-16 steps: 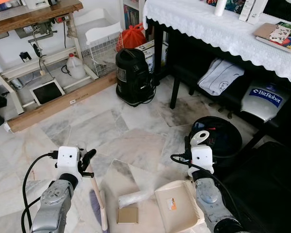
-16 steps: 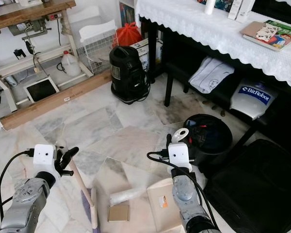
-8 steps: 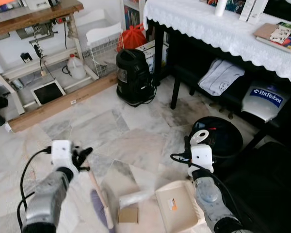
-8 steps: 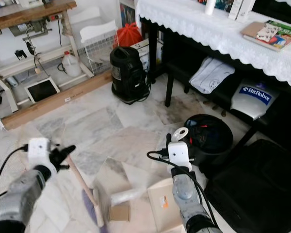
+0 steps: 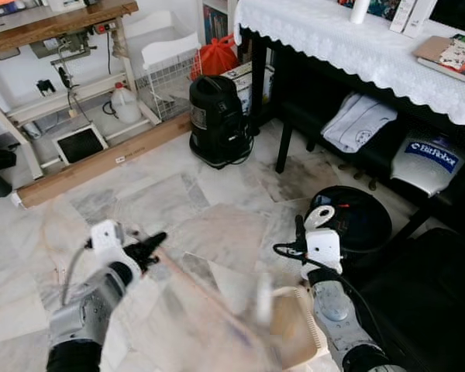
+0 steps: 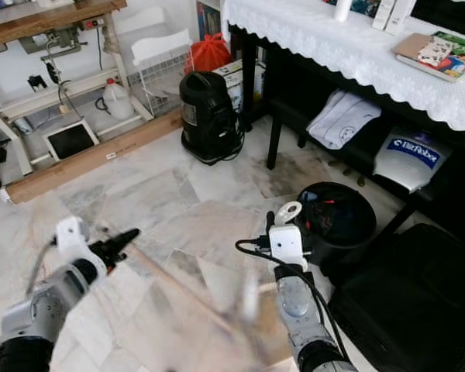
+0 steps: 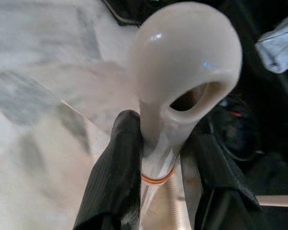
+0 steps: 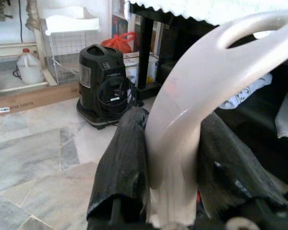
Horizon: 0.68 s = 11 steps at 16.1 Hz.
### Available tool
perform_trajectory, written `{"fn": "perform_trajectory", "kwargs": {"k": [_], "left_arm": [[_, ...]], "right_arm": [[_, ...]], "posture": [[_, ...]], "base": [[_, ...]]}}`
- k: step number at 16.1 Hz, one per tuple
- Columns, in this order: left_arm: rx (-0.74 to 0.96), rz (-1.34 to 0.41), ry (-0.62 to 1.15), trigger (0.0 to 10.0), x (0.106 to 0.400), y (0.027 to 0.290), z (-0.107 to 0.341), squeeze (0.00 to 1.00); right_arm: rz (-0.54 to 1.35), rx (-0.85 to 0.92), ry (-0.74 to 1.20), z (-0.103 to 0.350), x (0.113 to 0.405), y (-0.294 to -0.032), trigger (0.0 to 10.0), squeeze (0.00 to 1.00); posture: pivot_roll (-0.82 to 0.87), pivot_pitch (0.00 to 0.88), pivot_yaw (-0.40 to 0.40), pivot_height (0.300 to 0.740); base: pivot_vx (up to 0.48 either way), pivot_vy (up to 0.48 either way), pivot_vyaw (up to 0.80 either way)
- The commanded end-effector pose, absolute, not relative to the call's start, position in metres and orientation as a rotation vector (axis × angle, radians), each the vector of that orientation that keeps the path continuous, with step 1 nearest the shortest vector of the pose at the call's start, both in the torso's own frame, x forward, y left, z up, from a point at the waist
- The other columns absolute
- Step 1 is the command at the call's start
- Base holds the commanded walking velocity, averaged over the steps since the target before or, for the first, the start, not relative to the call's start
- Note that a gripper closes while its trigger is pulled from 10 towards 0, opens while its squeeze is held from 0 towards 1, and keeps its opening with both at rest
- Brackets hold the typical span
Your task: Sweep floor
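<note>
My left gripper is shut on the cream handle of a hand brush; its black fingers clamp the stem just below the handle's loop. The brush runs from the gripper across the marble floor toward the dustpan and is smeared by motion. A blurred white roll of litter stands just left of the beige dustpan. My right gripper is shut on the dustpan's looped handle, which it holds with the pan's mouth facing left on the floor.
A black canister vacuum stands behind the swept patch. A round black bin sits close behind my right gripper, in front of the lace-covered table. A black bag lies at the right. A wooden plank and wire basket line the far left.
My left arm has swung the brush from pointing down beside the litter to sweeping right toward the dustpan. The white roll has shifted right, up to the pan's mouth. The dustpan stays put.
</note>
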<state>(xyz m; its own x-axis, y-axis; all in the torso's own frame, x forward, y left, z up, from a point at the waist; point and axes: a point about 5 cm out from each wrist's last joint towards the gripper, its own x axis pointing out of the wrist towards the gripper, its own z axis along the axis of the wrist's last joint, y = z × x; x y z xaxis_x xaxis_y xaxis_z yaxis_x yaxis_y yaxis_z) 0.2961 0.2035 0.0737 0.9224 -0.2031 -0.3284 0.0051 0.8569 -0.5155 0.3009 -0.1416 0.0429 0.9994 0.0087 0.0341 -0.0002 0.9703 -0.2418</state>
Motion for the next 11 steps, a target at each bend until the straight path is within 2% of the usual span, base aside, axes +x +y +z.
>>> {"fn": "perform_trajectory", "kwargs": {"k": [1,7,9,11], "left_arm": [[-0.623,-0.144,0.353,10.0,0.299,0.202,0.083,0.0],[-0.564,-0.147,0.319,10.0,0.302,0.203,0.093,0.0],[-0.519,-0.138,0.284,10.0,0.301,0.209,0.105,0.0],[-0.454,-0.151,0.232,10.0,0.297,0.216,0.123,0.0]], "right_arm": [[-0.012,-0.231,0.108,0.018,0.287,-0.145,10.0,0.0],[-0.015,-0.228,0.1,0.02,0.289,-0.146,10.0,0.0],[-0.03,-0.191,0.085,0.023,0.291,-0.148,10.0,0.0],[-0.086,-0.048,0.091,0.028,0.297,-0.153,10.0,0.0]], "posture": [[0.01,0.153,0.038,0.74],[0.01,0.144,0.039,0.74],[0.01,0.137,0.04,0.74],[0.02,0.127,0.042,0.74]], "base": [[0.0,0.0,0.0],[0.0,0.0,0.0],[0.0,0.0,0.0],[0.0,0.0,0.0]]}}
